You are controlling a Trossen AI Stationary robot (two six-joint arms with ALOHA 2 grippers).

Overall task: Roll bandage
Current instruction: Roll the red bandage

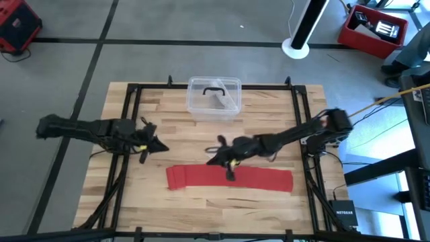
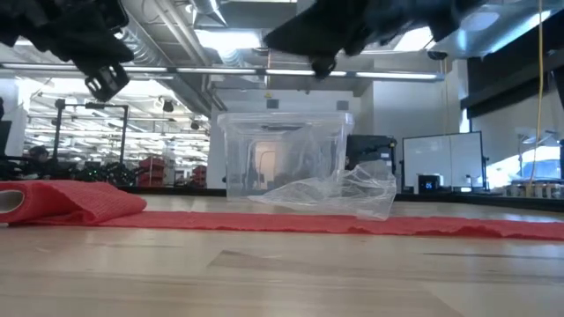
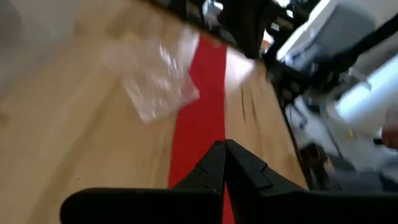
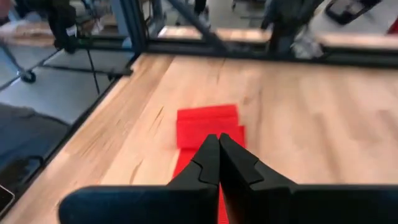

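The red bandage [image 1: 232,179] lies flat as a long strip across the wooden table, nearer its front edge. Its left end [image 2: 75,201] is doubled over into a thicker bundle that rests on the wood. My right gripper [image 1: 213,159] hangs shut above the strip's far edge, left of its middle, and clear of it [image 2: 324,55]. In the right wrist view its shut fingers [image 4: 219,140] point toward the bundled end [image 4: 207,123]. My left gripper [image 1: 160,145] is shut too, up in the air beyond the bandage's left end [image 2: 106,81]. Its wrist view looks along the strip [image 3: 202,106].
A clear plastic box [image 1: 213,98] with a black handle stands at the table's far middle, with crumpled clear plastic [image 2: 348,189] at its near side. Black frame rails [image 1: 131,128] run along the table's left and right sides. Bare wood [image 1: 222,208] lies in front of the bandage.
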